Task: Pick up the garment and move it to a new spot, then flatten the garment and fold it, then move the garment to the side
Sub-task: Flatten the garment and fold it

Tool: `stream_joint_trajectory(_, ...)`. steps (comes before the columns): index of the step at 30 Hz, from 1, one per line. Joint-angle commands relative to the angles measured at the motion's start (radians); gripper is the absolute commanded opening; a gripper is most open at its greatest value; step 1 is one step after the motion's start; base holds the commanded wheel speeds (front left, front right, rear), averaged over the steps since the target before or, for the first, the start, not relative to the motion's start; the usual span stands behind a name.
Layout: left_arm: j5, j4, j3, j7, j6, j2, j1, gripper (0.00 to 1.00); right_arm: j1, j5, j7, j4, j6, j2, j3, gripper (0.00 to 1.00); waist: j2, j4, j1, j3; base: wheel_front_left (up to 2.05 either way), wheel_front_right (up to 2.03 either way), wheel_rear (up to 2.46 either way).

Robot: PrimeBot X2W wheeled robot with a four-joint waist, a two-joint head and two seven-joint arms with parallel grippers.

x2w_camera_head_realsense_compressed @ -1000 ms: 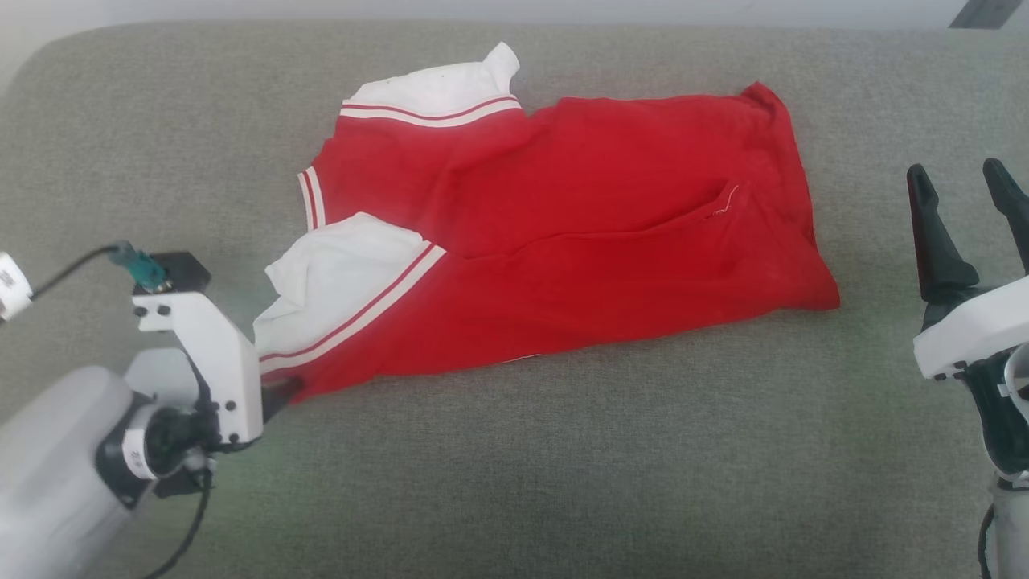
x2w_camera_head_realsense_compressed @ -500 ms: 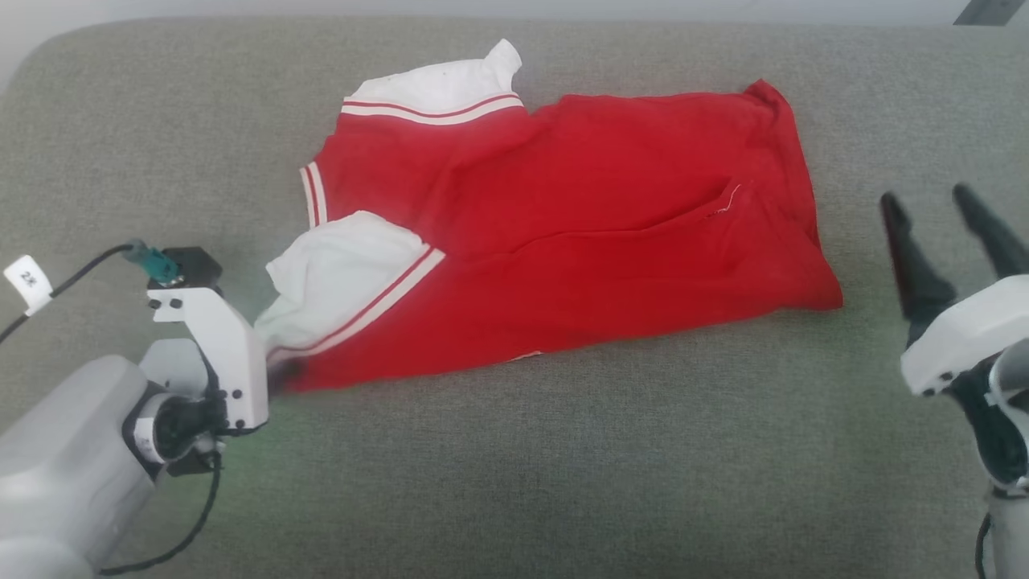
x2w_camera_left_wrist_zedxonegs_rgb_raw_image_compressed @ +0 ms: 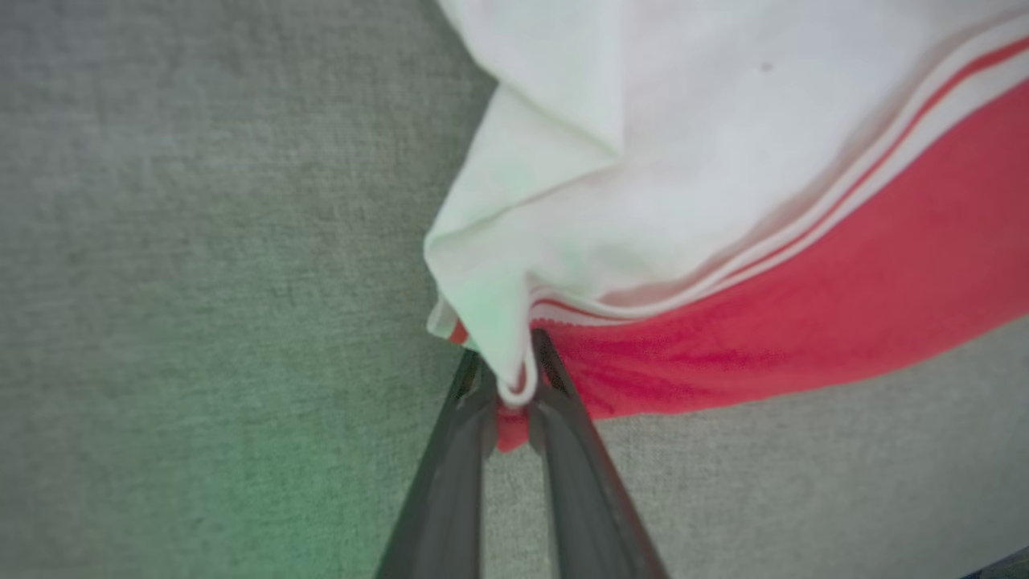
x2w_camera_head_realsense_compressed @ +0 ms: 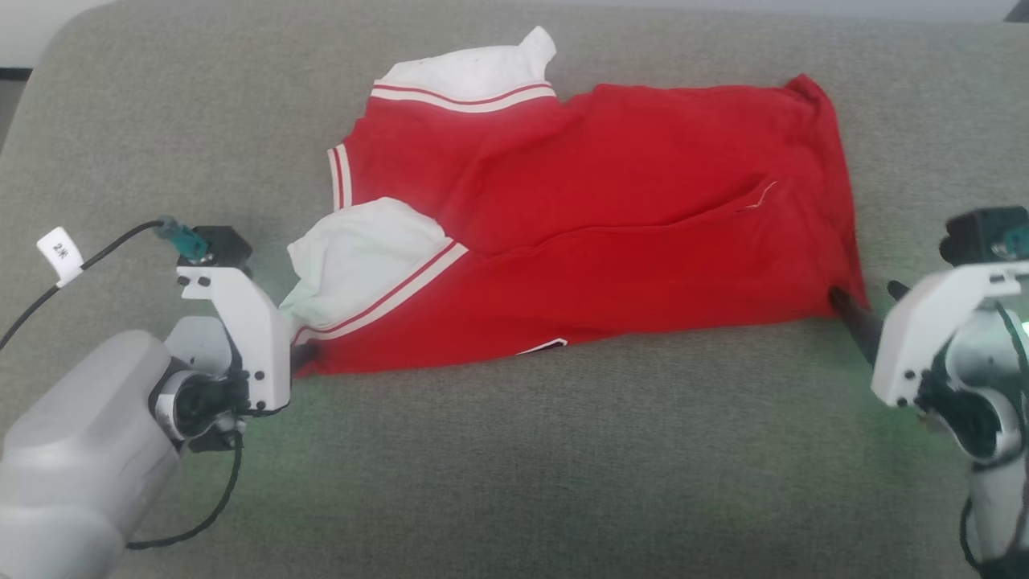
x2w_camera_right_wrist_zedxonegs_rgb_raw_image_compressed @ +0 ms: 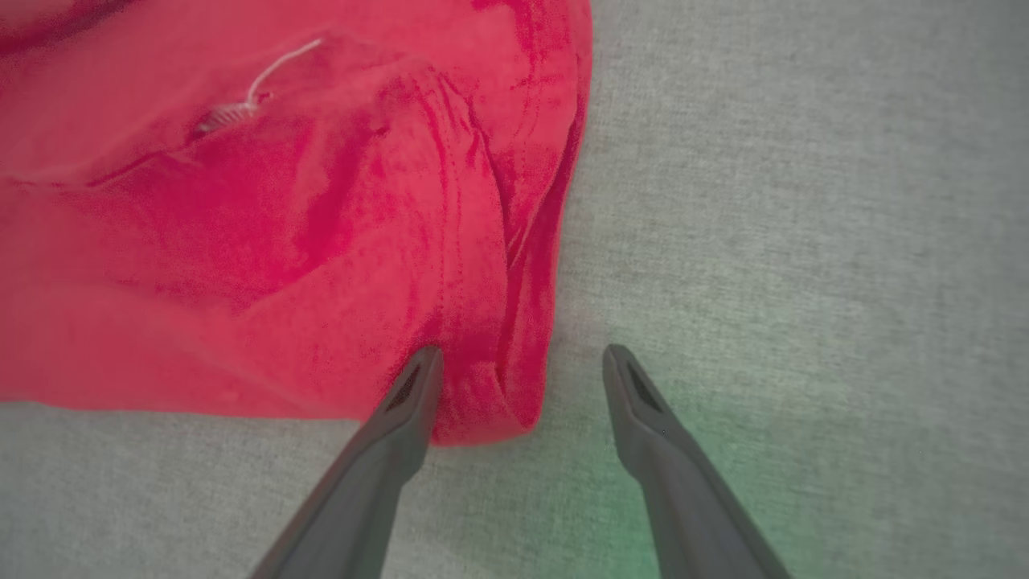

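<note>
Lying across the grey fabric cushion (x2w_camera_head_realsense_compressed: 514, 482), the red jersey shirt (x2w_camera_head_realsense_compressed: 603, 241) is stretched between the two grippers, rumpled and partly doubled over, so flattening looks like the step in hand. The left gripper (x2w_camera_left_wrist_zedxonegs_rgb_raw_image_compressed: 508, 366) has its jaws drawn narrow and pinched on the shirt's near corner, with the white sleeve panel (x2w_camera_left_wrist_zedxonegs_rgb_raw_image_compressed: 683, 161) and its striped trim bunched just ahead of the fingertips. That hold probably anchors this end for a pull. The right gripper (x2w_camera_right_wrist_zedxonegs_rgb_raw_image_compressed: 521, 354) stands wide and holds nothing. It straddles the shirt's opposite hem corner (x2w_camera_right_wrist_zedxonegs_rgb_raw_image_compressed: 482, 402), one finger (x2w_camera_right_wrist_zedxonegs_rgb_raw_image_compressed: 402, 434) hovering over the red cloth and the other over bare cushion just beside the edge. That placement seems meant to trap the corner once the jaws close, so both ends can be lifted and tensioned together.
</note>
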Motion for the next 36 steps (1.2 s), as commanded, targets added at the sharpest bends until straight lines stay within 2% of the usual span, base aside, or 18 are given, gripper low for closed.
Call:
stream_joint_trajectory(1,0.008,0.016,-0.029,0.002,-0.001,-0.054,0.024,0.00,-0.027,-0.005,0.015,0.015,0.000,-0.001,0.008,1.00,-0.0001,0.007,0.0000,0.006,0.00,0.00,0.00)
stream_joint_trajectory(11,0.021,0.058,-0.042,-0.003,-0.032,-0.098,-0.008,0.00,-0.135,-0.049,0.157,0.242,0.000,0.025,0.064,1.00,-0.0001,0.032,0.0000,0.024,0.00,0.00,0.00)
stream_joint_trajectory(12,0.022,0.063,-0.044,-0.003,-0.034,-0.101,-0.009,0.00,-0.137,-0.056,0.169,0.258,0.000,0.027,0.071,0.42,-0.0001,0.034,0.0000,0.024,0.00,0.00,0.00)
stream_joint_trajectory(13,0.023,0.067,-0.045,-0.005,-0.038,-0.104,-0.010,0.00,-0.142,-0.064,0.173,0.267,0.000,0.025,0.075,0.00,-0.0001,0.035,0.0000,0.023,0.00,0.00,0.00)
stream_joint_trajectory(17,0.027,0.085,-0.047,-0.001,-0.048,-0.099,-0.018,0.00,-0.146,-0.062,0.180,0.278,0.000,0.011,0.067,0.00,-0.0001,0.036,0.0000,0.015,0.00,0.00,0.00)
stream_joint_trajectory(25,0.018,0.052,-0.054,0.079,-0.018,-0.045,-0.026,0.00,-0.123,-0.009,0.212,0.206,0.000,-0.023,0.047,0.00,-0.0001,0.028,0.0000,-0.024,0.00,0.00,0.00)
stream_joint_trajectory(36,0.015,-0.196,-0.069,0.181,0.110,0.072,0.027,0.00,0.008,0.088,0.329,0.037,0.000,-0.115,0.056,0.00,-0.0001,0.024,0.0000,-0.076,0.00,0.00,0.00)
